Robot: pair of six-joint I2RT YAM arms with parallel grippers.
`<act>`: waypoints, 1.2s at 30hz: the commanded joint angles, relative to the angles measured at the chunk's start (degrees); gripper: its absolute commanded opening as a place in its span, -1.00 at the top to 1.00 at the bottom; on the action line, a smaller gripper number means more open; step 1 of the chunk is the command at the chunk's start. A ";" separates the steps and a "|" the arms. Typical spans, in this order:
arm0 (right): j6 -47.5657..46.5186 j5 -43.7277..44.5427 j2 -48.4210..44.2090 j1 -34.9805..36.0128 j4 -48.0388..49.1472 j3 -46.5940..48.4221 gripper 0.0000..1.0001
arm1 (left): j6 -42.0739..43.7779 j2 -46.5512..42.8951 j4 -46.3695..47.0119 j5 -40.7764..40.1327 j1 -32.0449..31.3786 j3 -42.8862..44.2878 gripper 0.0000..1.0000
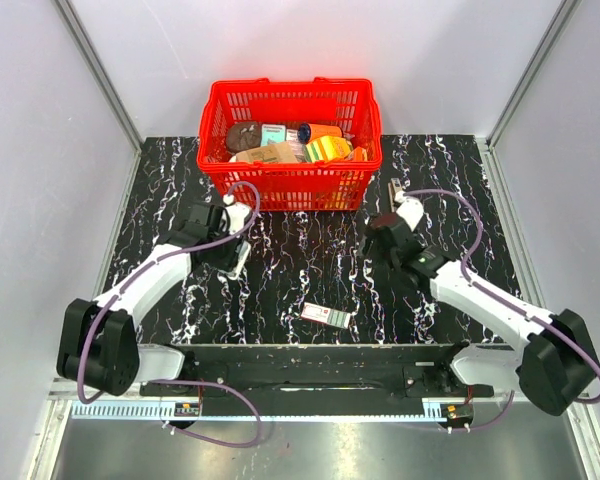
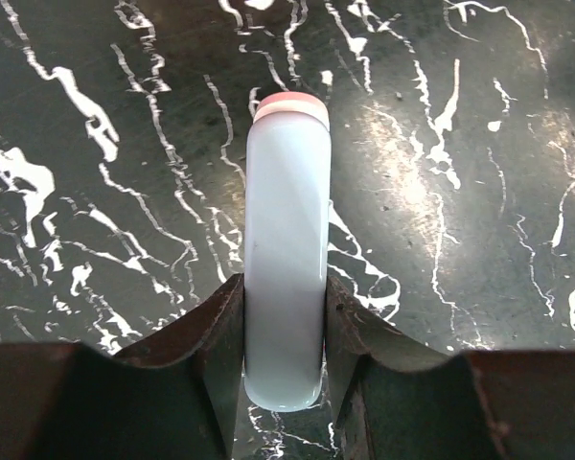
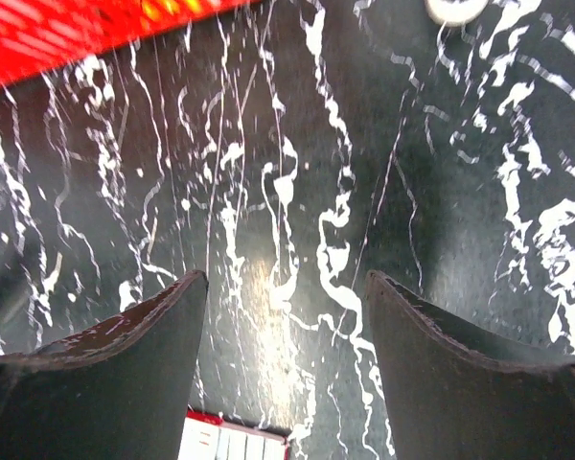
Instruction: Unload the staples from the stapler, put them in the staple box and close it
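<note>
The stapler (image 2: 286,240) is pale blue-white with a pinkish far end. It stands clamped between my left gripper's (image 2: 284,287) two fingers, just above the black marbled table. In the top view the left gripper (image 1: 235,258) sits left of centre, in front of the basket, and the stapler (image 1: 243,256) shows as a light sliver at its tip. My right gripper (image 3: 286,283) is open and empty over bare table. In the top view the right gripper (image 1: 382,240) is right of centre, well apart from the stapler.
A red basket (image 1: 290,187) full of groceries stands at the back centre, and its edge shows in the right wrist view (image 3: 67,38). A small flat white-and-red box (image 1: 326,315) lies near the front centre, and its corner shows below the right jaws (image 3: 235,443).
</note>
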 commanded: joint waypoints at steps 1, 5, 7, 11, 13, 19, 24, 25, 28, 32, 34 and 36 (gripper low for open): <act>3.53 6.26 2.74 5.41 -3.03 2.62 -0.45 | -2.62 2.44 0.34 -2.83 -3.86 2.19 0.54; 5.55 7.32 5.81 9.37 -5.40 5.34 -0.43 | -2.71 7.88 0.87 -4.16 -6.42 3.42 0.54; 6.17 8.20 7.57 11.22 -6.98 6.93 -0.43 | -2.88 10.34 1.48 -4.24 -7.04 4.21 0.54; 6.52 9.34 10.82 14.91 -8.39 9.48 -0.44 | -2.97 13.17 1.14 -2.58 -7.65 6.49 0.25; 6.43 9.61 12.23 15.97 -8.48 10.44 -0.46 | -2.80 12.21 0.26 -1.26 -7.65 7.55 -0.22; 5.99 8.82 17.67 18.17 -11.90 17.28 -0.51 | -1.30 1.32 -4.30 -0.03 -6.17 8.26 -0.98; 10.11 8.38 27.42 21.77 -19.89 30.63 -0.64 | 1.68 -9.23 -8.53 4.79 2.34 8.26 -0.98; 11.08 8.38 30.14 22.47 -21.99 33.80 -0.66 | 2.64 -10.72 -9.06 5.85 5.15 8.08 -0.98; 13.98 6.63 37.96 24.41 -27.79 44.95 -0.74 | 5.72 -13.98 -10.38 8.49 13.06 7.56 -0.98; 16.98 4.34 50.35 26.08 -36.67 61.21 -0.83 | 8.54 -15.13 -12.49 12.88 22.04 7.64 -0.98; 18.47 3.46 56.06 26.35 -41.07 70.87 -0.86 | 9.59 -15.04 -12.75 14.12 24.94 7.12 -0.98; 20.05 2.58 60.99 26.52 -45.11 77.74 -0.87 | 10.30 -14.61 -12.75 14.65 26.18 6.77 -0.98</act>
